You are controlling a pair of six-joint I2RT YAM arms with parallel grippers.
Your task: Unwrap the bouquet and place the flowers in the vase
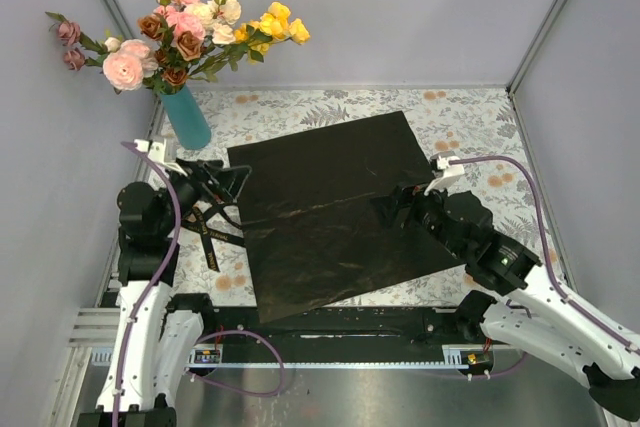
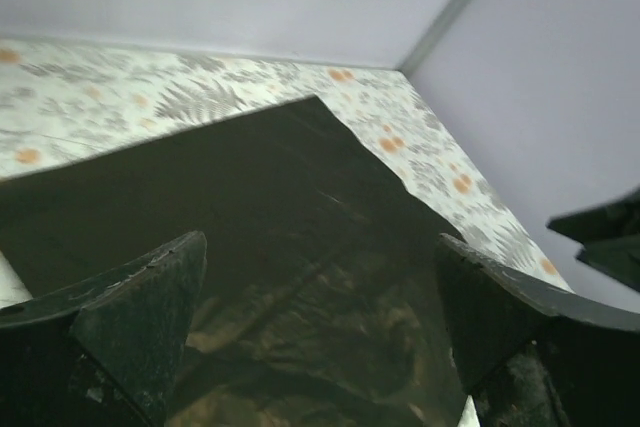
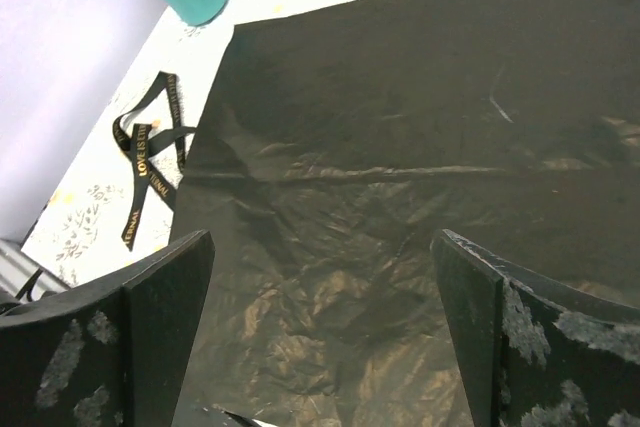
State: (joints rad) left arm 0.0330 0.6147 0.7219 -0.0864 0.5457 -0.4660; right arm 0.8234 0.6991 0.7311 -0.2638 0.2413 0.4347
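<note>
**Roses stand in the teal vase; both tools hang released**

Overhead view: the flowers [image 1: 180, 32], pink, yellow, cream and mauve roses, stand in the vase [image 1: 186, 119] at the table's [image 1: 470, 117] far left corner. The black wrapping paper [image 1: 330, 207] lies spread flat mid-table, with the ribbon [image 1: 208, 232] loose at its left edge. The left tool [image 1: 212, 185] sits at that edge. The right tool [image 1: 400, 209] is over the paper's right side.

Left wrist view: its fingers [image 2: 140, 317] are spread wide and empty above the paper.

Right wrist view: equally wide and empty, with vase and ribbon beyond.

No stem remains on the paper, so placing looks finished. Next is probably only backing away without snagging the paper or knocking the vase.
</note>
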